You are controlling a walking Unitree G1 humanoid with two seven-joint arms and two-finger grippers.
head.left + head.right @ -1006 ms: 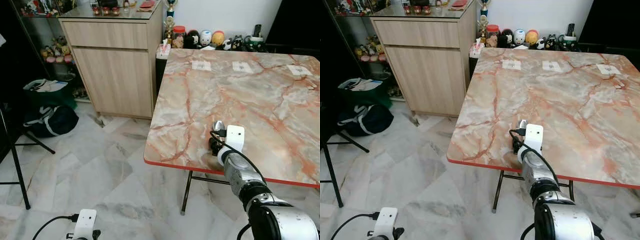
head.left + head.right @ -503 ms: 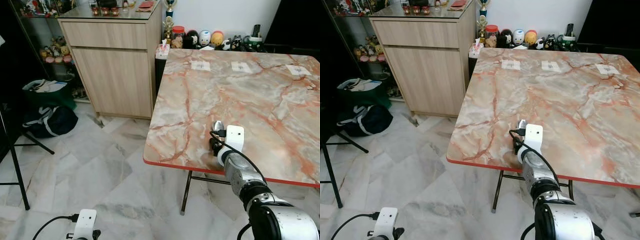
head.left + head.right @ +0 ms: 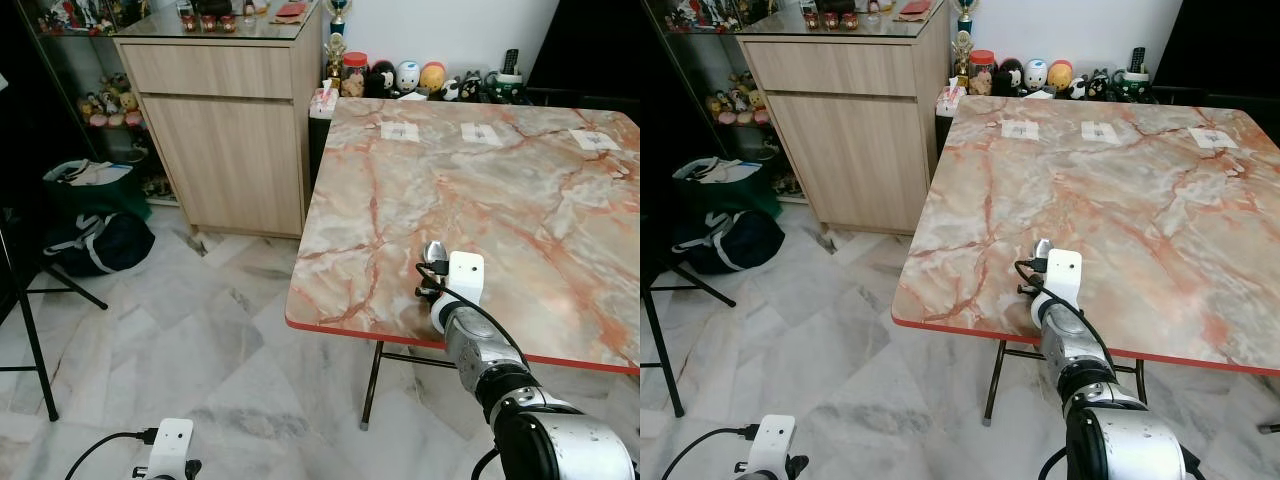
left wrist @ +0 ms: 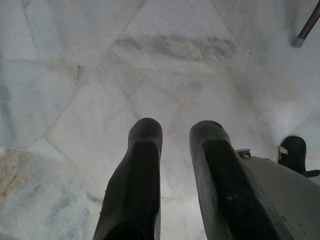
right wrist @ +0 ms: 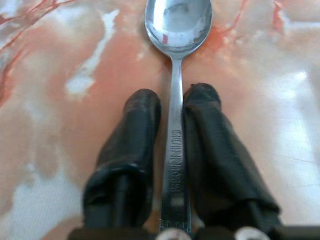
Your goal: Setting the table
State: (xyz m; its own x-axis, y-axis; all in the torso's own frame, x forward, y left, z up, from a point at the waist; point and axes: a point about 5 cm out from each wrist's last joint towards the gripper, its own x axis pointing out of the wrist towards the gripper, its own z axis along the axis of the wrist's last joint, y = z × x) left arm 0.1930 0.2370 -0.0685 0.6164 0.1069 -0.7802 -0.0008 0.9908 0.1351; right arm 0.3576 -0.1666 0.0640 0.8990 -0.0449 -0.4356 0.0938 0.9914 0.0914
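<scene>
Right arm extended but not yet gripping; left arm hanging idle.

The right arm reaches forward from the 5 o'clock corner of the head view toward 12 o'clock, its silver forearm and white wrist module low over the table's near edge. The right gripper (image 5: 172, 107) has its two black fingers (image 5: 135, 135) on either side of the handle of a spoon (image 5: 177, 22), the bowl projecting beyond the fingertips at 12 o'clock. The left arm hangs low at 7 o'clock; the left gripper (image 4: 175, 132) points down at the floor with its fingers slightly parted, holding nothing.
</scene>
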